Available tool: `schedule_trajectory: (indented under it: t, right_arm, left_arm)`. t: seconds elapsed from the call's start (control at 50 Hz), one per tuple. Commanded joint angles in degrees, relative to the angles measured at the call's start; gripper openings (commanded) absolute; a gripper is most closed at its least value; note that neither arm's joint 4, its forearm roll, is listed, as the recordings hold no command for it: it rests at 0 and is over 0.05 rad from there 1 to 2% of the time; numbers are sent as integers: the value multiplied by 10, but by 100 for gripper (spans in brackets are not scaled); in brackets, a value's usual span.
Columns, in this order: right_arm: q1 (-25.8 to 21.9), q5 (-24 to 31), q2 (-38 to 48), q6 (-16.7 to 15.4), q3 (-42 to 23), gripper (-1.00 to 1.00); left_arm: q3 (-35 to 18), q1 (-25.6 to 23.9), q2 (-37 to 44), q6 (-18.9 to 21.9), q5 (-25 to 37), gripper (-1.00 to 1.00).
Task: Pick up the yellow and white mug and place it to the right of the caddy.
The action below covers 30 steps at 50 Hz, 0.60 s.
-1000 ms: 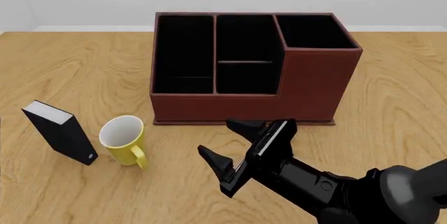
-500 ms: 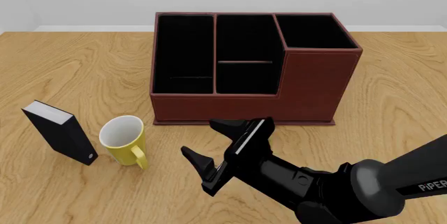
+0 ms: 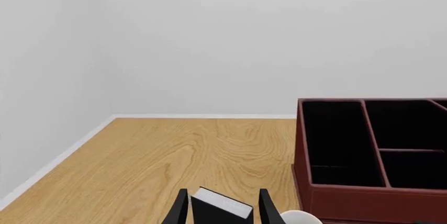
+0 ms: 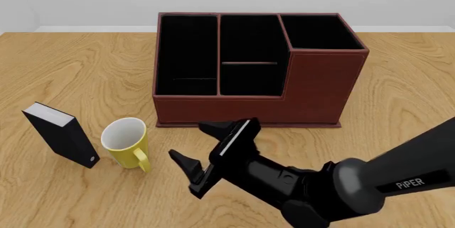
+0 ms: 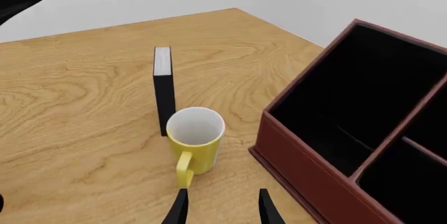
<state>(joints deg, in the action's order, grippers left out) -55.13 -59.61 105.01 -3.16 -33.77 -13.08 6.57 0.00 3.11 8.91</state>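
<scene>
Over the last second the right claw (image 4: 208, 154) has slid leftward across the wooden counter (image 4: 78, 63), along the front wall of the caddy (image 4: 313, 87) and toward the yellow and white mug (image 4: 127, 143). Its jaws are spread wide and hold nothing. The mug stands upright near the counter's front left, its white inside showing and its loop handle turned toward the counter's front edge (toward the arms). It is apart from the claw, with bare wood between them. Just to the mug's left stands a small black box (image 4: 63, 135), close beside it but seemingly not touching. The right wrist view looks along the fingers at the mug (image 5: 194, 139), left of the gap's centre, which suggests the approach is not yet lined up and the grasp has not yet been made. The left claw (image 3: 222, 211) shows only as two parted finger tips, empty. The caddy sits toward the counter's back centre, and the wood to its right is where the mug must go.
</scene>
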Motion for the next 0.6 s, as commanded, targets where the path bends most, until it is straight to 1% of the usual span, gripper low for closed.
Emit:
schedule_trajectory:
  t: [0.02,0.2,0.6]
  right_arm:
    - [-6,8,17,0,-23,100]
    - [-10,7,37,-2,-33,100]
    - [-22,21,57,-4,-62,100]
  left_arm:
    - [-4,4,0,-1,2,100]
    - [4,4,0,-3,-3,100]
    - [-5,11,0,-2,2,100]
